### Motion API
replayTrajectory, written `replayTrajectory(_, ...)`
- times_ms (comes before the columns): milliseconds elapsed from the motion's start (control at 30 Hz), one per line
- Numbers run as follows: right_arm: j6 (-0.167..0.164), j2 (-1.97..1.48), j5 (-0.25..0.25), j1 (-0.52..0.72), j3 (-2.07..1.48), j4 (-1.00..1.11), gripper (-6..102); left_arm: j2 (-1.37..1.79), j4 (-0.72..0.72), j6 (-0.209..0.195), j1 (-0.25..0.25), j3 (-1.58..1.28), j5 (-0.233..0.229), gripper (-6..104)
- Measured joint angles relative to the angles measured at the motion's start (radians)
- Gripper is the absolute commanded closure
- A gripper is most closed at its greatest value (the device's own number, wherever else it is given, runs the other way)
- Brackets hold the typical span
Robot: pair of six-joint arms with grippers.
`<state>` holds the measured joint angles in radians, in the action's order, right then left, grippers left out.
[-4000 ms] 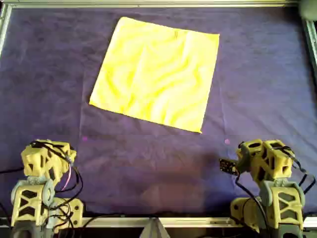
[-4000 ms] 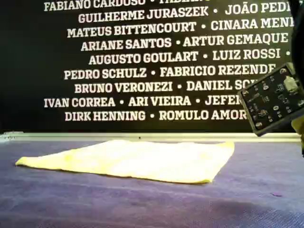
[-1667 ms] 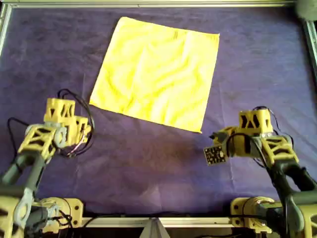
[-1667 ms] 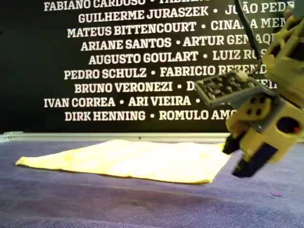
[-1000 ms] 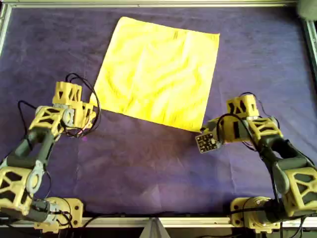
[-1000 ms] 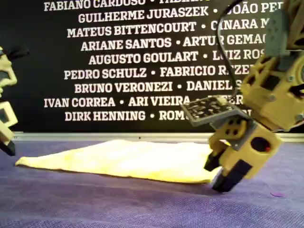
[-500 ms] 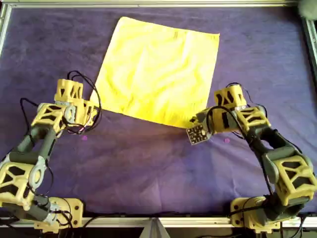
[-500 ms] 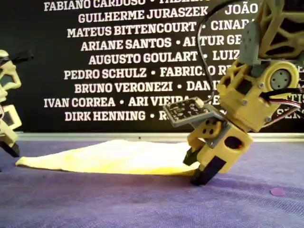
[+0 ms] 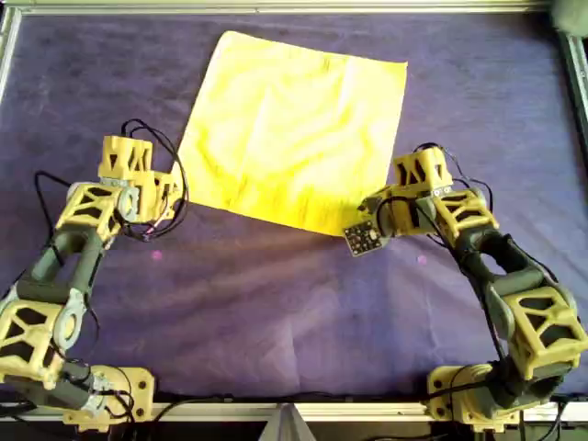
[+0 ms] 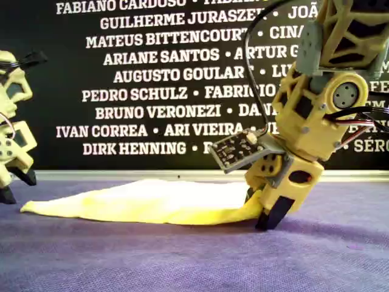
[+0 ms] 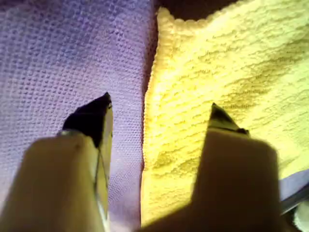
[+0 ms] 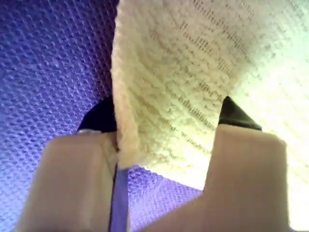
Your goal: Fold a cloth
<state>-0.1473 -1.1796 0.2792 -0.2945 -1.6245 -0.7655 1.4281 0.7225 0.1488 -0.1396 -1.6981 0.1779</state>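
Presently noted: cloth (image 9: pixel 292 130) lying spread and mostly flat on purple table covering (image 9: pixel 276 303), in the far half of the overhead view, turned slightly off square, faint wrinkles across its face. Near right corner in the overhead view raised and curled; in the exterior view this corner (image 10: pixel 246 212) lifted off the covering at the gripper there, remainder low and flat.

Right gripper (image 9: pixel 378 225) positioned at that near right corner in the overhead view. Right wrist view: fingers (image 12: pixel 241 118) apart, cloth edge (image 12: pixel 169 96) standing up between them, one fold touching the inner face of one finger. Jaws parted, not yet pinched together on the fabric.

Left gripper (image 9: pixel 163 197) positioned at the near left corner of cloth in the overhead view, just beside the edge. Left wrist view: fingers (image 11: pixel 94 118) spread wide, one over bare covering, the other (image 11: pixel 222 121) over yellow fabric, cloth edge (image 11: pixel 147 111) running between them. Contact with the fabric not determinable.

Small circuit board (image 9: pixel 361 238) mounted on right arm, projecting toward the middle of the overhead view. Black wall with white printed names (image 10: pixel 152 91) behind the table in the exterior view. Metal frame rail (image 9: pixel 276 7) along the far edge.
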Motion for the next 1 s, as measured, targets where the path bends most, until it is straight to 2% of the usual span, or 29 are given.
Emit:
replayTrajectory(200,0.000,0.000,0.000,0.000,0.000,0.000,21,-0.126,0.000,0.002,0.000,0.063,0.002,26)
replayTrajectory(533,0.000,0.000,-0.002,0.000,0.000,0.000,22,-0.351,-0.008,0.000,-0.002,0.345,0.002,26)
replayTrajectory(800,0.000,0.000,-0.002,0.000,0.000,0.000,22,-0.373,-0.008,0.000,-0.002,0.377,0.000,28)
replayTrajectory(900,0.000,0.000,-0.002,0.000,0.000,0.000,28,-0.373,-0.008,-0.002,-0.002,0.377,0.000,28)
replayTrajectory(1000,0.000,0.000,-0.002,0.000,0.000,0.000,45,-0.373,-0.008,-0.003,-0.002,0.377,0.000,33)
